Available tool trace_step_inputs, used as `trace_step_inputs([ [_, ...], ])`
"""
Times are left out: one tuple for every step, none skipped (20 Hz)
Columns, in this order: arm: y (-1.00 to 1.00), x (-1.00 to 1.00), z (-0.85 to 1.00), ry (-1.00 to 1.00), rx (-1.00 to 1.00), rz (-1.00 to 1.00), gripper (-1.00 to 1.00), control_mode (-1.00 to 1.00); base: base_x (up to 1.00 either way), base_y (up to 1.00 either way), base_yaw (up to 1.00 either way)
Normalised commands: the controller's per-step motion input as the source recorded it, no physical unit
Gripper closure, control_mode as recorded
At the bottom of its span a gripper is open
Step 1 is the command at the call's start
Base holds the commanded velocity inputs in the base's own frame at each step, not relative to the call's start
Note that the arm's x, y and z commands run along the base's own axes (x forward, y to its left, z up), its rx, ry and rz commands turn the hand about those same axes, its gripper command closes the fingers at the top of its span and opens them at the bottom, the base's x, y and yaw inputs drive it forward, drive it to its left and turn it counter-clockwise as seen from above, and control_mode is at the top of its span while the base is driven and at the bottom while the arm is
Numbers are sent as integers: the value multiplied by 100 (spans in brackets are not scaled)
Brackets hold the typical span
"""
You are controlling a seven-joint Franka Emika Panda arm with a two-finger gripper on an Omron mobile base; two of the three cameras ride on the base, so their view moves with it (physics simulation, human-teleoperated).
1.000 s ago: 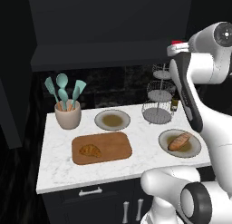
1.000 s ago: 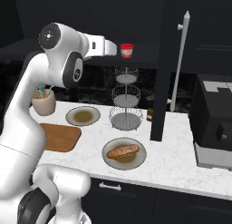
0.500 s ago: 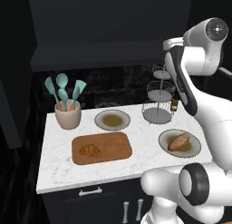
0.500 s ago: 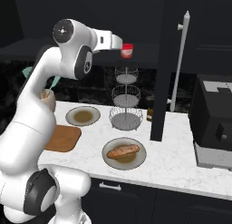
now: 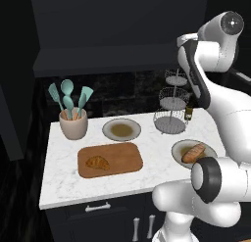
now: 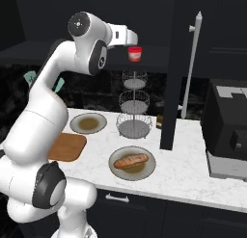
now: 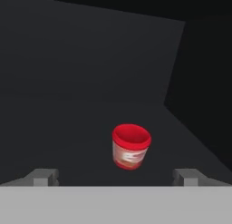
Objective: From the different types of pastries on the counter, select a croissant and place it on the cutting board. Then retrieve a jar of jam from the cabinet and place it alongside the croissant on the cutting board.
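A: Left base view, reading from the left: we see the croissant (image 5: 97, 162) already lying on the cutting board (image 5: 122, 155), toward its left end, so the first step looks done. To the right on the bench (image 5: 59, 180), the bun (image 5: 193, 152) sits on its plate (image 5: 181, 149).

B: Then we are on the jam step. In the right base view the gripper (image 6: 133, 38) is raised at cabinet height, and the jar of jam (image 6: 134, 54) sits just beyond and below it inside the cabinet (image 6: 159, 10).

A: From the hand view we see the jar (image 7: 130, 146) standing on the cabinet floor, ahead of the fingertips (image 7: 44, 177) and between their lines. The jaws stand wide apart and hold nothing.

B: So we judge the next move is to ease forward until the tips bracket the jar, close on its body below the red lid, then carry it to the free right part of the board.
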Motion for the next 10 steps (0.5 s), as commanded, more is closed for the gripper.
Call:
trace_step_inputs([
  [-14,23,0,0,3,0,-100,-100,0,0,0],
  [-9,23,0,0,1,0,-100,-100,0,0,0],
  [-5,24,0,0,1,0,-100,-100,0,0,0],
  [-4,26,0,0,1,0,-100,-100,0,0,0],
  [-1,31,0,0,0,0,-100,-100,0,0,0],
  [0,33,0,0,0,0,-100,-100,0,0,0],
  [0,34,0,0,0,0,-100,-100,0,0,0],
  [-1,29,0,0,0,0,-100,-100,0,0,0],
  [0,26,0,0,0,0,-100,-100,0,0,0],
  [0,23,0,0,0,0,-100,-100,0,0,0],
])
